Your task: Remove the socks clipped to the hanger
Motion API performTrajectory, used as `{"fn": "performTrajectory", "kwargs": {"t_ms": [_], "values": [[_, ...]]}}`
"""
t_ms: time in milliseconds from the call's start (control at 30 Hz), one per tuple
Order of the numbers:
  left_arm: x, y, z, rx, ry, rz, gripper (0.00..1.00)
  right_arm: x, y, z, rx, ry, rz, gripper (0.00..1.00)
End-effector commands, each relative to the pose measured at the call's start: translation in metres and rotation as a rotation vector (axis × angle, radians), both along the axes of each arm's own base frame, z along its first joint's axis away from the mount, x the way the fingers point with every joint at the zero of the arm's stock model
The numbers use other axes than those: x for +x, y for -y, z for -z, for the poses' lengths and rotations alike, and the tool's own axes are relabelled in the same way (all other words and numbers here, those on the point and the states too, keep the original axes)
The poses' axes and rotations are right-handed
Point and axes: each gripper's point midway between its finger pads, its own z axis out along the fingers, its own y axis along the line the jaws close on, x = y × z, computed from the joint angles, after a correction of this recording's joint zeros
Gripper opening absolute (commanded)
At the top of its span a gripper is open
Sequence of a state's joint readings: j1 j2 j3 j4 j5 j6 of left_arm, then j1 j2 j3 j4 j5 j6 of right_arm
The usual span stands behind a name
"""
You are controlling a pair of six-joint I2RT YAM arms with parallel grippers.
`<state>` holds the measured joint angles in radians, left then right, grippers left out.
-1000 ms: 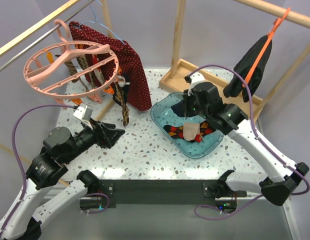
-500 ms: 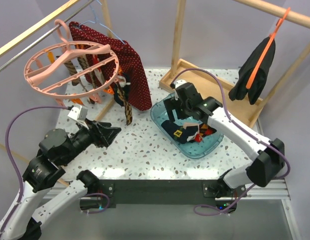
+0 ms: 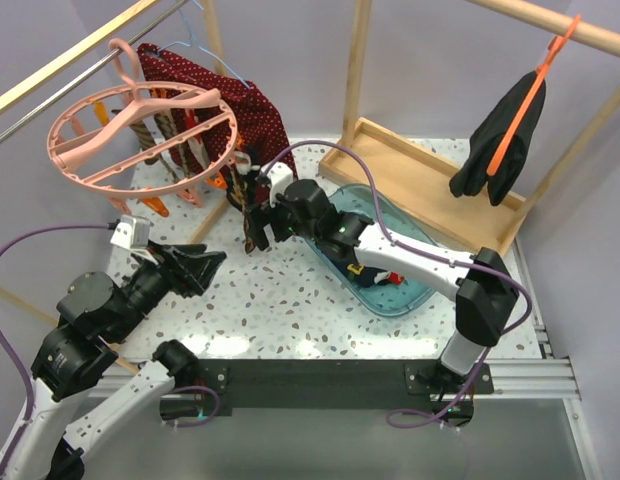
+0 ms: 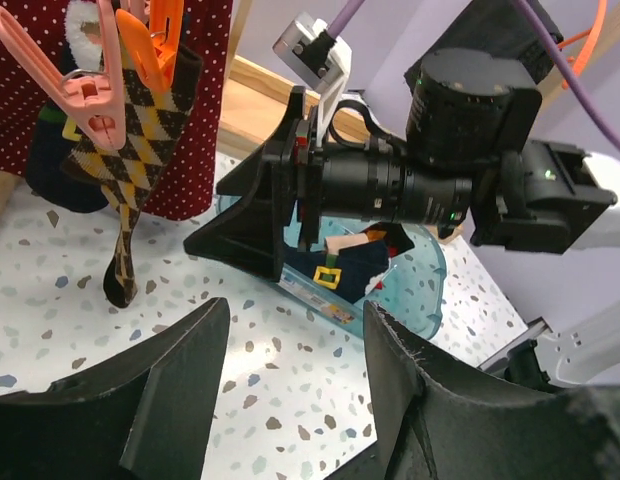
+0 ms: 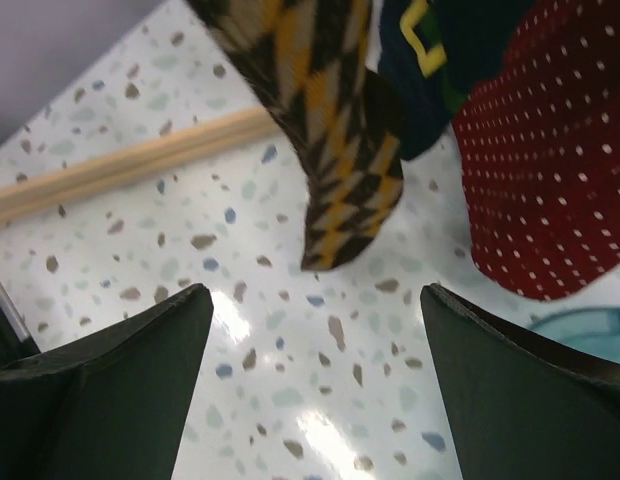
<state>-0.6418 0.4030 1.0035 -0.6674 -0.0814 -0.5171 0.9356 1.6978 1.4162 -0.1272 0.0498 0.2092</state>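
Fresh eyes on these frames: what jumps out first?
The pink ring hanger hangs at the upper left, with a brown-and-yellow argyle sock dangling from its clips next to the red dotted cloth. The right gripper is stretched across the table, open and aimed at that sock's toe. Mid-table, a blue tub holds loose socks.

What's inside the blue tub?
A dark navy sock with a yellow buckle mark and something red lie in the blue tub. The right arm reaches across it, hiding whatever lies beneath.
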Motion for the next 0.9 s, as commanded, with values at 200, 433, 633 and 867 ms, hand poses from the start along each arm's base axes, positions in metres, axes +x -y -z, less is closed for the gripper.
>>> {"fn": "performTrajectory", "kwargs": {"t_ms": [200,433,633,867], "values": [[-0.002,-0.003,-0.007,-0.047,0.011,-0.017,0.58,0.036,-0.033,-0.050,0.276,0.159,0.152,0.76],[-0.002,-0.003,-0.002,-0.022,-0.014,-0.015,0.52,0.052,-0.041,-0.042,0.329,0.156,0.215,0.52],[0.000,-0.003,0.005,-0.003,-0.043,-0.024,0.45,0.057,-0.050,-0.026,0.324,0.152,0.217,0.44],[0.001,-0.002,0.015,0.009,-0.079,-0.026,0.42,0.059,-0.056,-0.025,0.313,0.140,0.198,0.14]]}}
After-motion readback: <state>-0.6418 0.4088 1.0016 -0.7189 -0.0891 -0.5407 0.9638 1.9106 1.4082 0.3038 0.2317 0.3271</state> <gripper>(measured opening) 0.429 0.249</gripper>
